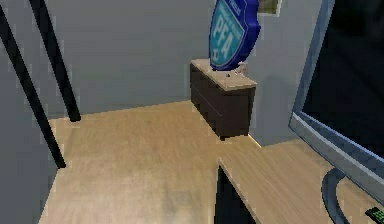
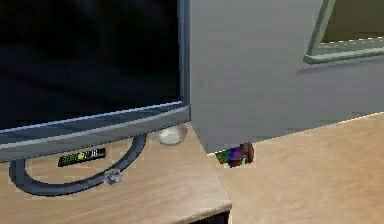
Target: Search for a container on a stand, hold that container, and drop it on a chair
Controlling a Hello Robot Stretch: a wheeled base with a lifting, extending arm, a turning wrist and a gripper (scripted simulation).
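**Wooden stand top, tight under the screen: where the reach may fail**

Pale wood runs along the stand [image 2: 175, 190] that carries a big television [image 2: 90, 60]. The likeliest container is a small white bowl-like thing [image 2: 171, 134], sitting on the stand near the wall, just below the screen's lower corner. The gripper's state cannot be told from these views.

The main risk is that overhang. An arm coming in high could strike the television's frame, and one coming in low could sweep the remote control [image 2: 82, 156] or the curved foot [image 2: 60, 180].

A second risk is picking the wrong target, because the blue shield-shaped ornament [image 1: 232, 35] on the dark cabinet [image 1: 222, 95] also stands on furniture.

Driving closer could clip the stand's corner or the small colourful object [image 2: 238, 154] on the floor [image 2: 310, 180] beside it.
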